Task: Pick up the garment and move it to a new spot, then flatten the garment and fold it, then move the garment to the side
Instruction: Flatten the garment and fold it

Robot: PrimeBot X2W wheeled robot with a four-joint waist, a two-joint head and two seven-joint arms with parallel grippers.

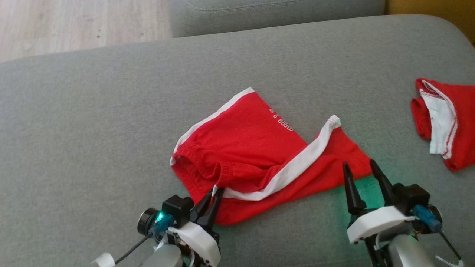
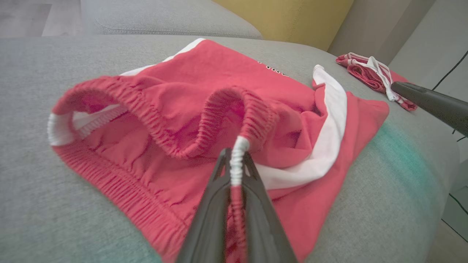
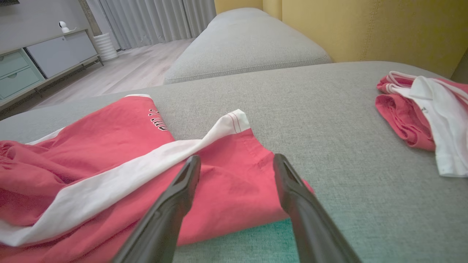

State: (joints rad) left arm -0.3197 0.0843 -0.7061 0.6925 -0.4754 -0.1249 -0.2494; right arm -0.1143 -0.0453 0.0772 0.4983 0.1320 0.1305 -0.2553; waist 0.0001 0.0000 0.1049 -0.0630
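Red shorts (image 1: 252, 141) with white side stripes lie rumpled on the grey sofa cushion (image 1: 111, 111). Their long axis runs diagonally, with the elastic waistband (image 2: 164, 135) nearest the robot's left and the leg hems pointing away and rightward. The left gripper (image 1: 217, 191) is clamped on the waistband. The right gripper (image 1: 359, 164) has its fingers apart over the near leg hem. A second red-and-white garment (image 1: 441, 126) lies well apart, at the right.

The red shorts (image 1: 245, 148) carry white lettering (image 1: 282, 121) near one leg hem; the characters are illegible.
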